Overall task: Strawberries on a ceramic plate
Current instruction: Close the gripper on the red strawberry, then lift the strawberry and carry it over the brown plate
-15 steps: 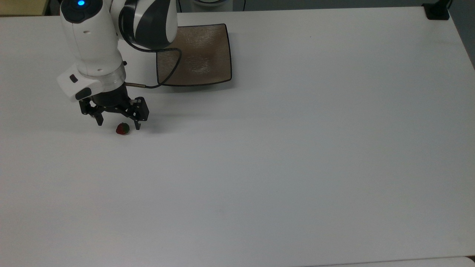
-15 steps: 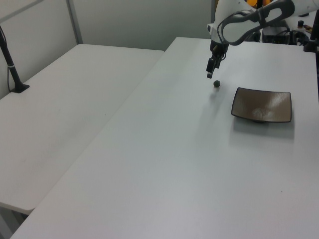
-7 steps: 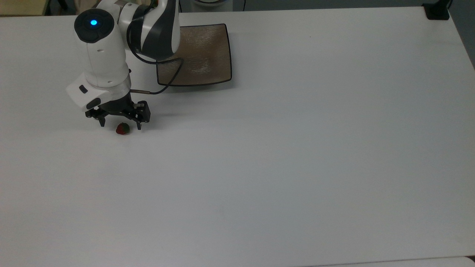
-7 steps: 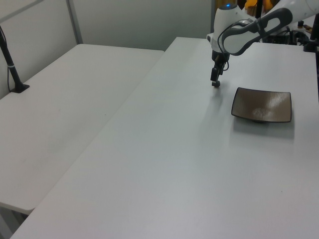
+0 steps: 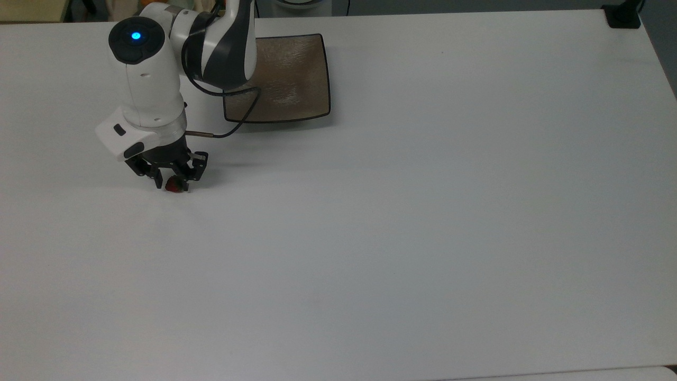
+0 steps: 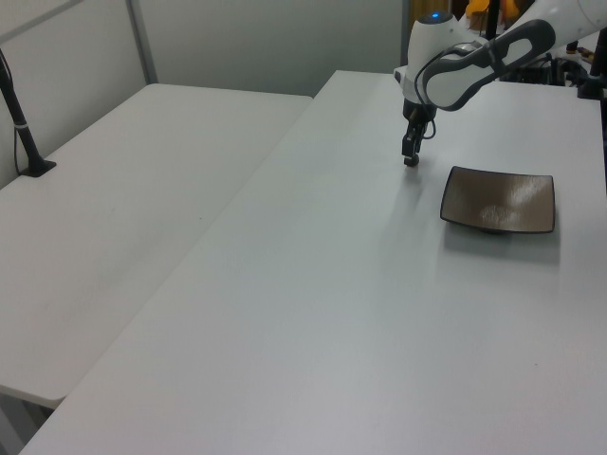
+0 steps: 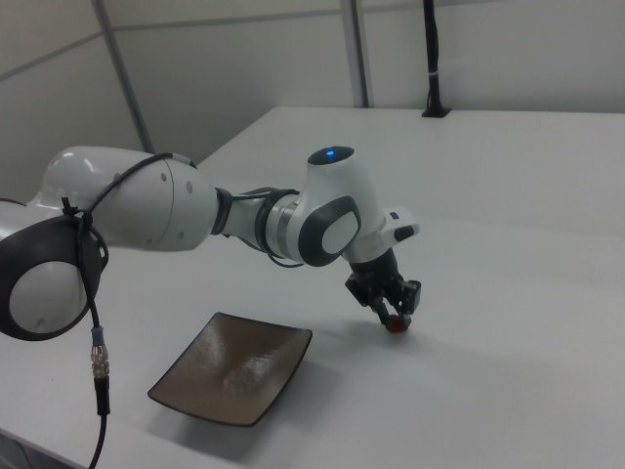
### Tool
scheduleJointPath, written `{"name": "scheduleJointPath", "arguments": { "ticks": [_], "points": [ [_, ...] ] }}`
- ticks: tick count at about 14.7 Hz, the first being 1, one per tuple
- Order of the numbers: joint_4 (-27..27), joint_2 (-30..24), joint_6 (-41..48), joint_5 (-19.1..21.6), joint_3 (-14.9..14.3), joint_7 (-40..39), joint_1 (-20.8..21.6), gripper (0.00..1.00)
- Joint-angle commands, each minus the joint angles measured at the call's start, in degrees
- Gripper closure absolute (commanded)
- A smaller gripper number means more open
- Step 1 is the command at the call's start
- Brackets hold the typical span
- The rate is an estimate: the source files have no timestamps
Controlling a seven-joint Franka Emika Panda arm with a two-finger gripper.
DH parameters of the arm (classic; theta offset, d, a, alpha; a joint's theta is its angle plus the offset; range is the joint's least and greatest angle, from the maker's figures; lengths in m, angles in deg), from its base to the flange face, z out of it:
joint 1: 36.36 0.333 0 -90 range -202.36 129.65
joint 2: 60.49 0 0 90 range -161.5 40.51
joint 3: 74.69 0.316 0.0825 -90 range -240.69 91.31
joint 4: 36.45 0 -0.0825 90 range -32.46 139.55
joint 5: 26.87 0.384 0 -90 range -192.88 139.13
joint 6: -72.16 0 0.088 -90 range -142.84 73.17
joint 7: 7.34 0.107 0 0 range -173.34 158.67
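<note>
**Fingers draw in around the strawberry on the table**

Half a second ago the gripper [image 5: 172, 183] stood with its black fingers [image 5: 157, 181] spread wide, one on each side of the strawberry [image 5: 173, 184] with clear table showing between fruit and pads. Now the fingers are narrowing toward the berry on both sides, not yet gripping it where it rests. The arm itself has barely shifted; a second ago the wrist was higher and tilted more toward the top view's left, and it has since come down to table level. The berry lies on the same spot of the table [image 5: 423, 211] as before.

The strawberry is a tiny rounded red thing with a dark cap, mostly hidden between the fingers in the top view; in the right view a red spot [image 7: 396, 325] peeks out below the fingertips, touching the tabletop. In the left view the gripper [image 6: 410, 159] points straight down at the surface and the fruit is too small to make out.

The ceramic plate [image 5: 296, 79] lies well apart from the fingers, up and toward the top view's right. It is square, glossy tan-brown, with a thin dark rim and upcurved edges, and light streaks shine across its shallow middle. It holds nothing. The table is smooth, matte white. The arm's shell is glossy white plastic with dark joint bands, and a blue light glows on the wrist.
</note>
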State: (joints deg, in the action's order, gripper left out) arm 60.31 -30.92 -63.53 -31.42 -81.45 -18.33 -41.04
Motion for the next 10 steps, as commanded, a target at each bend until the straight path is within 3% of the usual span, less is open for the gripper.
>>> {"name": "scheduleJointPath", "arguments": {
  "ticks": [1, 2, 3, 10],
  "points": [
    [1.06, -0.39, -1.59, -0.63, -0.27, -1.14, 0.03, 0.87],
    [1.14, -0.48, -1.59, -0.63, -0.27, -1.14, 0.03, 0.97],
    [1.06, -0.48, -1.50, -0.63, -0.27, -1.14, 0.03, 0.99],
    [1.06, -3.37, -0.10, -0.55, -0.18, -0.61, 0.03, 0.98]
  ]
}}
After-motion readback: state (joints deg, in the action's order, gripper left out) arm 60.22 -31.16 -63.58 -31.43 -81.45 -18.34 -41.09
